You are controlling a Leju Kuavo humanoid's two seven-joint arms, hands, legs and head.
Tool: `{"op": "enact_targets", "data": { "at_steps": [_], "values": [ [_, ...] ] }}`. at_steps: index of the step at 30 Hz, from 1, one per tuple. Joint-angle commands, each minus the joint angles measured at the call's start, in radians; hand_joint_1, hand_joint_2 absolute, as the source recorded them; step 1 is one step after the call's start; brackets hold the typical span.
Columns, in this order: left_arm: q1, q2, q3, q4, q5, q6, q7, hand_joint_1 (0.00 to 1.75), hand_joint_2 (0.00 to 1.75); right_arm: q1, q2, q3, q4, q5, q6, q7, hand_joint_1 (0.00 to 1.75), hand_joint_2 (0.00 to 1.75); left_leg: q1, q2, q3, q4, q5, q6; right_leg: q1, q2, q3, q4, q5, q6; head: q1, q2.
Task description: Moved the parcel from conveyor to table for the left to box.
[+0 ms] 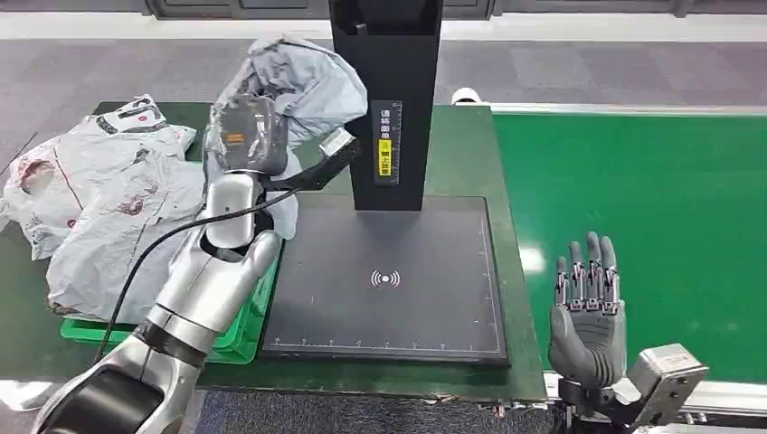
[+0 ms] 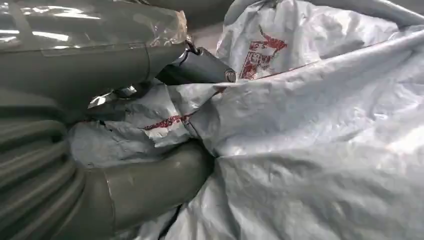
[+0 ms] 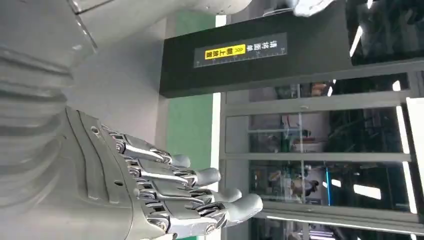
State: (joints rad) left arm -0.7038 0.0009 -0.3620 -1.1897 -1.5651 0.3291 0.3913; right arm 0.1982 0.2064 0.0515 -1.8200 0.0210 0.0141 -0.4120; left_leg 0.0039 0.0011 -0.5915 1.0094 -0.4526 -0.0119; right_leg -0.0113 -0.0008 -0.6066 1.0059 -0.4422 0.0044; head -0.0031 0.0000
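Parcel (image 1: pixel 303 77), a crumpled grey poly bag, was gripped by left hand (image 1: pixel 246 136), raised over bench (image 1: pixel 470 154) beside black scanner post (image 1: pixel 387 99). Right hand (image 1: pixel 588 312) held nothing, fingers straight, over green conveyor (image 1: pixel 651 208).

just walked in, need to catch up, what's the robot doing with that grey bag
The robot's left hand holds a crumpled grey parcel bag raised beside the black scanner column, above the dark scanning pad. More grey parcels are piled at the table's left over a green bin. The right hand hangs open and empty by the green conveyor.
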Motion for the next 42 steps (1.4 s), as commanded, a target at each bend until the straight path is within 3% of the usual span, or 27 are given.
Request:
{"op": "enact_targets", "data": {
  "at_steps": [1, 2, 4, 7, 14, 15, 17, 19, 24, 25, 26, 29, 42],
  "values": [
    [0.017, 0.196, -0.022, -0.175, -0.006, 0.010, 0.136, 1.75, 1.75, 0.008, 0.009, -0.037, -0.003, -0.001, -0.004, 0.006, 0.00, 1.75, 0.001, 0.006, 0.003, -0.001, -0.001, -0.001, 0.001, 0.006, 0.001, -0.001, 0.000, -0.001, 0.000, 0.000],
    [0.017, 0.196, -0.022, -0.175, -0.006, 0.010, 0.136, 1.75, 1.75, 0.008, 0.009, -0.037, -0.003, -0.001, -0.004, 0.006, 0.00, 1.75, 0.000, 0.005, 0.002, -0.001, -0.001, -0.001, 0.000, 0.004, 0.000, -0.001, 0.000, -0.001, 0.000, 0.000],
    [-0.006, 0.295, -0.113, -0.187, -0.006, 0.000, 0.301, 1.75, 1.75, 0.008, 0.006, -0.035, 0.002, -0.002, -0.004, 0.007, 0.00, 1.75, 0.001, 0.004, 0.004, -0.002, -0.001, -0.002, 0.001, 0.004, 0.002, -0.002, 0.000, -0.001, -0.001, 0.000],
    [0.028, 0.359, -0.052, -0.195, -0.006, -0.053, 0.307, 1.75, 1.75, 0.006, 0.000, -0.030, 0.012, -0.002, -0.002, 0.008, 0.00, 1.75, 0.002, 0.002, 0.002, -0.001, -0.001, -0.001, 0.001, 0.002, 0.001, -0.001, -0.001, -0.001, 0.001, 0.000],
    [0.017, 0.349, -0.063, -0.115, -0.006, -0.131, 0.282, 1.75, 1.75, 0.006, -0.009, -0.029, 0.018, -0.005, 0.004, 0.010, 0.00, 1.75, 0.003, 0.008, 0.005, -0.003, -0.002, -0.002, 0.001, 0.008, 0.003, -0.002, 0.000, -0.002, 0.000, 0.000],
    [-0.070, 0.252, -0.070, 0.201, -0.006, -0.218, 0.200, 1.75, 1.75, -0.009, -0.023, -0.029, 0.044, -0.010, 0.016, 0.011, 0.00, 1.75, 0.004, 0.001, 0.005, -0.002, -0.001, -0.003, 0.002, 0.002, 0.004, -0.003, -0.001, -0.002, 0.000, 0.000],
    [-0.070, 0.252, -0.070, 0.201, -0.006, -0.218, 0.200, 1.75, 1.75, -0.009, -0.023, -0.029, 0.044, -0.010, 0.016, 0.011, 0.00, 1.75, 0.003, -0.001, 0.003, -0.001, -0.001, -0.002, 0.002, -0.001, 0.003, -0.002, -0.001, -0.002, 0.000, 0.000],
    [-0.097, 0.223, -0.061, 0.293, -0.006, -0.312, 0.156, 1.75, 1.75, -0.004, -0.028, -0.028, 0.040, -0.010, 0.017, 0.011, 0.00, 1.75, 0.004, 0.001, 0.003, -0.001, -0.001, -0.003, 0.002, 0.001, 0.002, -0.002, -0.001, -0.002, 0.000, 0.000],
    [-0.194, 0.123, 0.000, 0.615, -0.006, -0.421, -0.017, 1.75, 1.75, 0.022, -0.039, -0.040, 0.032, -0.021, 0.025, -0.001, 0.00, 1.75, 0.003, -0.004, 0.005, -0.003, 0.000, -0.003, 0.002, -0.004, 0.005, -0.003, -0.002, -0.002, 0.000, 0.000],
    [-0.204, 0.106, 0.030, 0.668, -0.006, -0.467, -0.060, 0.94, 1.75, 0.022, -0.039, -0.042, 0.035, -0.022, 0.030, -0.002, 0.00, 1.75, 0.003, -0.003, 0.004, -0.001, 0.000, -0.003, 0.002, -0.002, 0.004, -0.002, -0.002, -0.002, 0.000, 0.000],
    [-0.204, 0.107, 0.029, 0.699, -0.005, -0.498, -0.076, 0.24, 1.75, 0.018, -0.040, -0.040, 0.041, -0.023, 0.035, -0.003, 0.00, 1.75, 0.003, -0.004, 0.004, -0.002, 0.000, -0.003, 0.002, -0.003, 0.005, -0.003, -0.001, -0.002, 0.000, 0.000],
    [-0.183, 0.098, 0.086, 0.720, 0.011, -0.494, -0.169, 0.00, 1.75, 0.023, -0.042, -0.037, 0.048, -0.024, 0.040, -0.002, 0.00, 1.75, 0.003, 0.001, 0.005, -0.002, -0.001, -0.003, 0.002, 0.001, 0.004, -0.003, -0.001, -0.002, 0.000, 0.000],
    [-0.169, 0.098, 0.096, 0.707, 0.008, -0.490, -0.178, 0.00, 1.75, 0.025, -0.042, -0.036, 0.047, -0.024, 0.041, -0.002, 0.00, 1.75, 0.003, 0.002, 0.004, -0.001, -0.001, -0.003, 0.002, 0.002, 0.002, -0.002, -0.001, -0.002, 0.000, 0.000]
  ]
}}
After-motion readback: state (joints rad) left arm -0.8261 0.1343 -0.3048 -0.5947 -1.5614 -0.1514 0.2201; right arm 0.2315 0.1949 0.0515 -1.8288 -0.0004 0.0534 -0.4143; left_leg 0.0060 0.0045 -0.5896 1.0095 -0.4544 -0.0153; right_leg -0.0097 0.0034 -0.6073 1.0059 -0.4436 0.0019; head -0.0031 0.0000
